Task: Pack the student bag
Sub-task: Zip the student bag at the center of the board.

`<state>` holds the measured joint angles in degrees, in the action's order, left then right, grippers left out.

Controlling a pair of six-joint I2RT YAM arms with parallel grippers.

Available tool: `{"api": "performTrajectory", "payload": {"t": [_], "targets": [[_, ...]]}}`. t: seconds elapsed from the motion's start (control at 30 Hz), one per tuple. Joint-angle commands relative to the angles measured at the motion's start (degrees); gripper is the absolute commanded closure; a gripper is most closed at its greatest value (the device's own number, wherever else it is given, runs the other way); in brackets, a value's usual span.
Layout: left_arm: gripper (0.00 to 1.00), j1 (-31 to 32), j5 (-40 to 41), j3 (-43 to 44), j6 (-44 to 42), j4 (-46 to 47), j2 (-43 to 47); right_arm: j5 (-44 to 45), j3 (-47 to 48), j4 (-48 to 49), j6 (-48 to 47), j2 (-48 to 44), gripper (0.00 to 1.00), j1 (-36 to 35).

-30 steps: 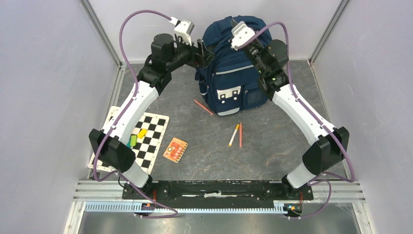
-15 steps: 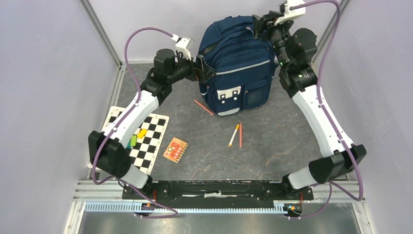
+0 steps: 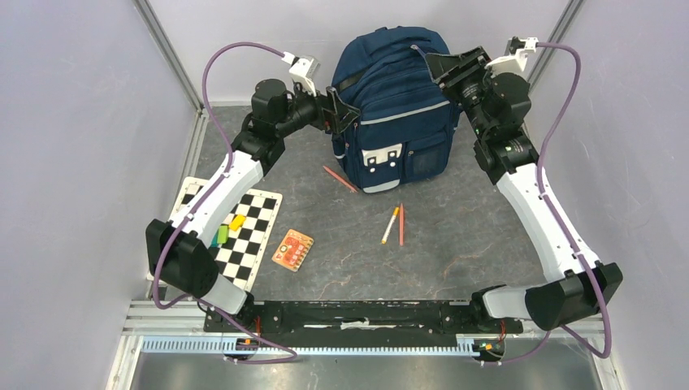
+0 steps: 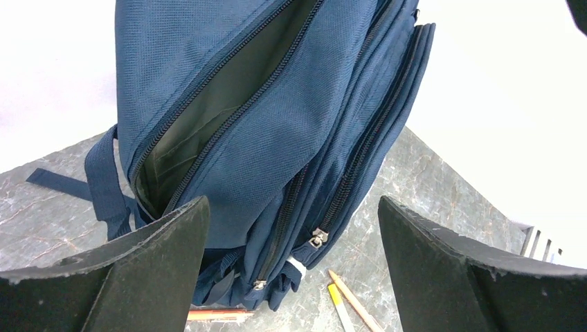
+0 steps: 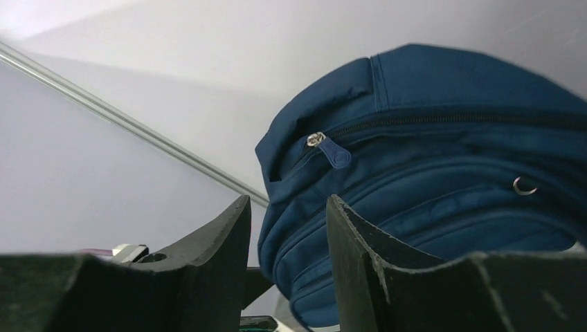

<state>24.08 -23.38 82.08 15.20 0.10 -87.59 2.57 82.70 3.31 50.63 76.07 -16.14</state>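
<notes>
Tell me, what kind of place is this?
Probably a robot test cell: plain walls enclose the table, a left arm and a right arm are bolted at its edge, and a checkerboard lies near the student bag.

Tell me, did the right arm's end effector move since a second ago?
Yes. The right end effector slid off the top of the student bag to its upper right side, ending closer to the metal corner post.
</notes>
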Motion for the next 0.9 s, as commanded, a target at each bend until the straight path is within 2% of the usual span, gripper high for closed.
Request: {"api": "performTrajectory", "payload": {"t": [0.0, 0.27, 0.4, 0.73, 0.87], "targets": [[0.06, -0.22, -2.41, 0.91, -0.84, 3.42, -0.84, -0.27, -0.61, 2.64, 11.06, -0.1, 0.52, -0.2], [0.19, -0.23, -4.13, 2.01, -1.31, 3.77, -2.73, -0.89, 4.09, 1.89, 13.68, 5.75, 0.56, -0.21], [0.2, -0.18, -4.72, 2.75, -1.23, 3.93, -3.46, 0.85, 4.35, 0.24, 13.49, 6.24, 0.57, -0.41], [0.2, -0.19, -5.14, 2.49, -2.58, 4.21, -3.39, 3.4, 5.76, 4.5, 13.42, 9.59, 0.57, -0.3], [0.25, -0.2, -4.93, 2.48, -3.28, 3.73, -3.37, 4.27, 7.03, 5.22, 12.66, 10.4, 0.59, -0.28]]}}
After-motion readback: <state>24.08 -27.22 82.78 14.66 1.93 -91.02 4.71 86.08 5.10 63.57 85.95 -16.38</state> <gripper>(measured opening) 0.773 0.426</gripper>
